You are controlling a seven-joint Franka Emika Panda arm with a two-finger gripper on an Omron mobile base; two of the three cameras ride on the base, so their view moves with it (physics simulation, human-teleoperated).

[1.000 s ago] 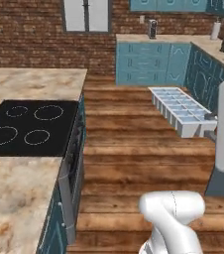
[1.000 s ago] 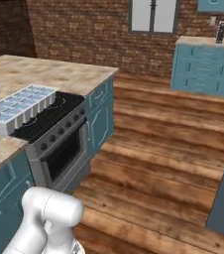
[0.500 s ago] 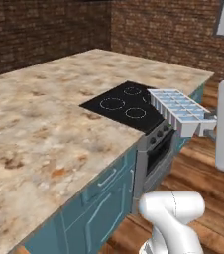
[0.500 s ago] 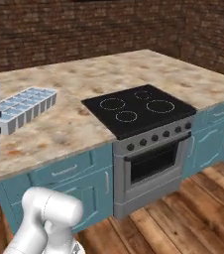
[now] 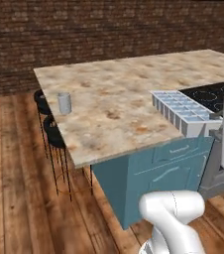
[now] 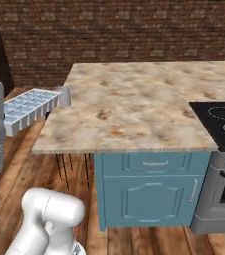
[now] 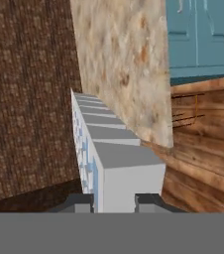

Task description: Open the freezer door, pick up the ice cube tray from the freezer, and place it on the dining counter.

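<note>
1. Left base view: the tray [image 5: 182, 110] is held up beside the counter [image 5: 114, 104], near its front edge.
2. Right base view: the tray [image 6: 30, 106] is seen off the counter's [image 6: 134, 99] corner, near a cup [image 6: 64, 96].
3. Hand view: the gripper [image 7: 115, 199] is clamped on the tray's [image 7: 109, 154] short end. It's probably light and stiff, best gripped by the rim.

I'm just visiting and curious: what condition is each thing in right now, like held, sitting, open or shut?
ice cube tray: held in the air, level, not yet on the counter.
gripper: shut on the tray's end.
dining counter: bare stone ahead, tray not set on it.
grey cup: upright near the counter's edge.
cabinet door: shut.
cooktop: nothing stands on it.
</note>
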